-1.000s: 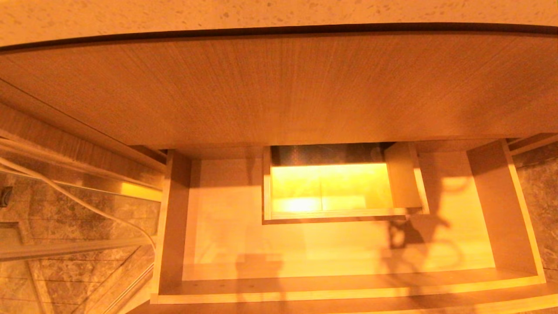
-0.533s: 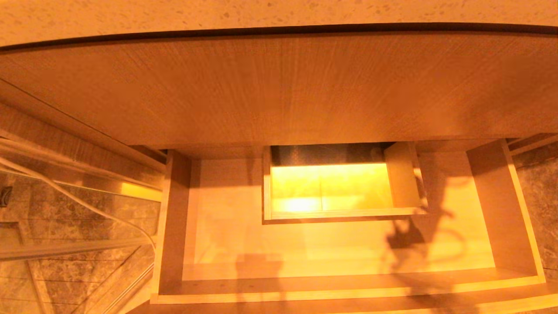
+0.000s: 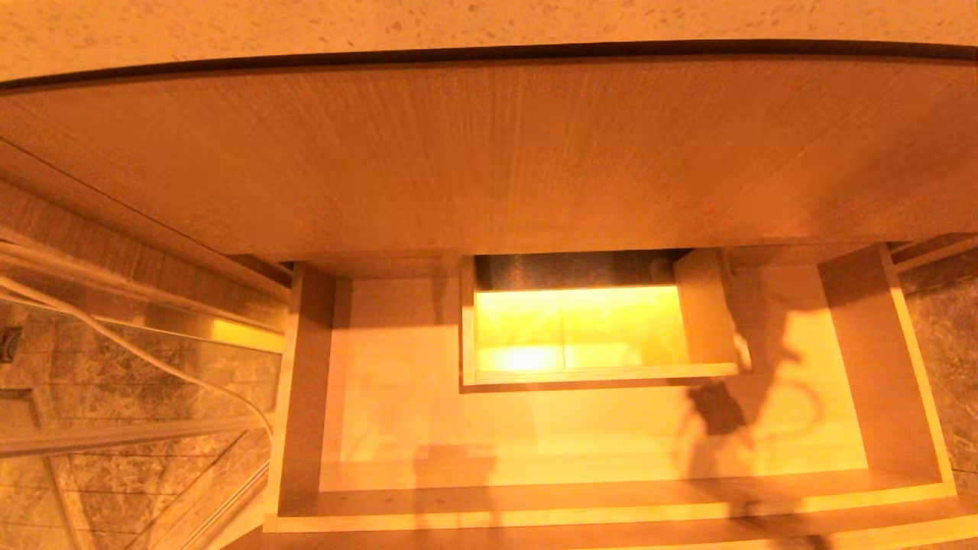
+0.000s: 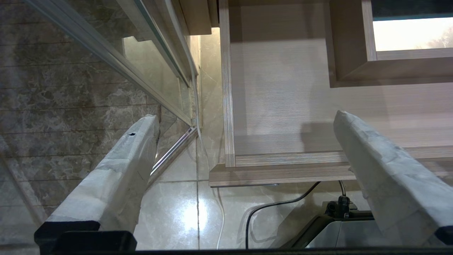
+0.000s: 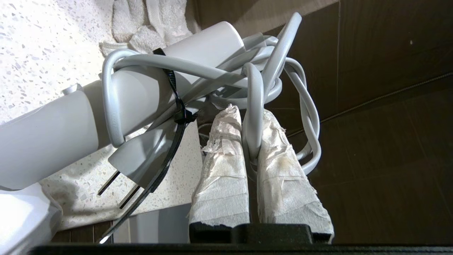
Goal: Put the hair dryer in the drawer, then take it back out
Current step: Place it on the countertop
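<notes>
The speckled countertop is stretching across the top of the head view, with the large wood-grain front panel sloping down beneath it. Below that the drawer is standing pulled open, its pale floor lying bare apart from shadows falling near its right side, and the rectangular boxed notch is sitting at its mid-back. Marbled floor tiles are showing to the left of the drawer, with a pale cable trailing across them. Neither arm is showing in the head view. In the left wrist view the left gripper is hanging over the drawer's left front corner and the floor beside it, its two wrapped fingers standing wide apart with nothing between them. In the right wrist view the hair dryer is lying just beside the right gripper, its white barrel slanting across over the speckled counter, with a crumpled white towel lying beyond it. The dryer's grey cord is being bundled against the barrel by a black cable tie, its plug sticking out below. The right gripper's taped fingers are pinching together on a loop of that cord, so the dryer is sitting close against the fingertips, on their far side from the dark tiled wall.
</notes>
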